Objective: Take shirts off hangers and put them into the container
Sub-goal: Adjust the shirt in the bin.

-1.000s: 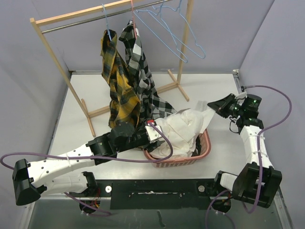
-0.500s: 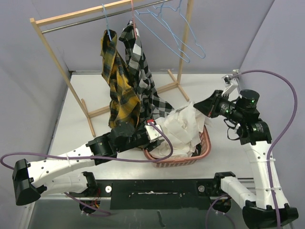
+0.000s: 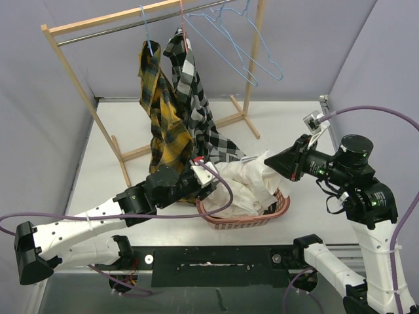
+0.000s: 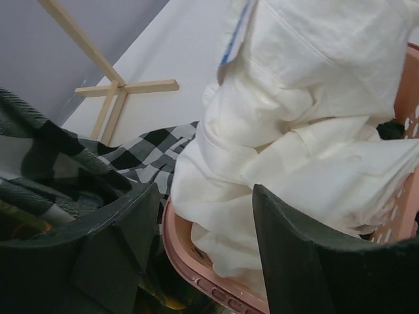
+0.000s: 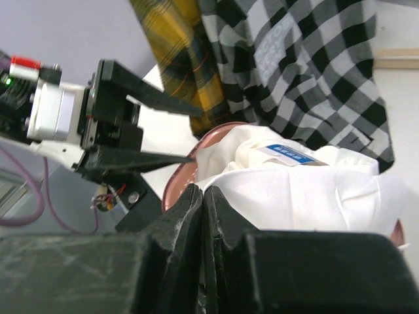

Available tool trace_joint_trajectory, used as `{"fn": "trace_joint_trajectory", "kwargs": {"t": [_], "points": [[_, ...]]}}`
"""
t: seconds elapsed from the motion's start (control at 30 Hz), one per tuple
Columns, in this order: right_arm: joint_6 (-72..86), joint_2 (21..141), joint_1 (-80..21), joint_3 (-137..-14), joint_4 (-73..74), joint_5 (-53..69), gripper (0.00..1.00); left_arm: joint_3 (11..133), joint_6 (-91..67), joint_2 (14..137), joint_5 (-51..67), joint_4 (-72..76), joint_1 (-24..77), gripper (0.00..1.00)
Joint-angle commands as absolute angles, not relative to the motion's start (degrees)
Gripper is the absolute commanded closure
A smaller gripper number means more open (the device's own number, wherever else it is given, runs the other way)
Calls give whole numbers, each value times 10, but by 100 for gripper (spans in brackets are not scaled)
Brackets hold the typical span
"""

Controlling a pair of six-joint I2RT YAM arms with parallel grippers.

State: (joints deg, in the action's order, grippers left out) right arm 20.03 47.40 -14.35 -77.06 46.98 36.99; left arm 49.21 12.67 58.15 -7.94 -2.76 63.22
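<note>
A white shirt (image 3: 245, 180) (image 4: 294, 131) (image 5: 314, 190) lies heaped in the pink container (image 3: 249, 221) (image 4: 190, 261). My right gripper (image 3: 273, 161) (image 5: 201, 190) is shut on a raised fold of it, above the container's right end. At the container's left rim my left gripper (image 3: 208, 178) (image 4: 203, 222) stands open, with rim and white cloth between its fingers. The yellow plaid shirt (image 3: 163, 118) (image 5: 177, 52) and the black-and-white check shirt (image 3: 196, 111) (image 5: 308, 72) hang on a blue hanger (image 3: 147, 33) and a pink-red hanger (image 3: 183, 26).
The wooden rack (image 3: 85, 26) stands across the back, its feet on the table. Two bare blue hangers (image 3: 242, 52) dangle at the right end of its rail. The check shirt's tail (image 4: 141, 154) drapes onto the table beside the container. Grey walls enclose three sides.
My right arm has risen and swung left toward the container, carrying the white fold with it. The left gripper has edged slightly upward.
</note>
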Motion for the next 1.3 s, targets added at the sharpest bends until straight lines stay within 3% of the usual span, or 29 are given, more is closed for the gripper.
{"fn": "trace_joint_trajectory", "kwargs": {"t": [0.0,0.33,0.77,1.27], "points": [[201,476,-147,-767,473,453,96,492,110,549,-127,30,618,42],[197,469,-181,-665,474,475,94,492,103,547,-122,31,611,42],[210,651,-420,-569,451,116,93,493,107,545,-121,29,611,42],[274,839,-402,-464,339,-10,95,493,108,533,-112,27,613,42]]}}
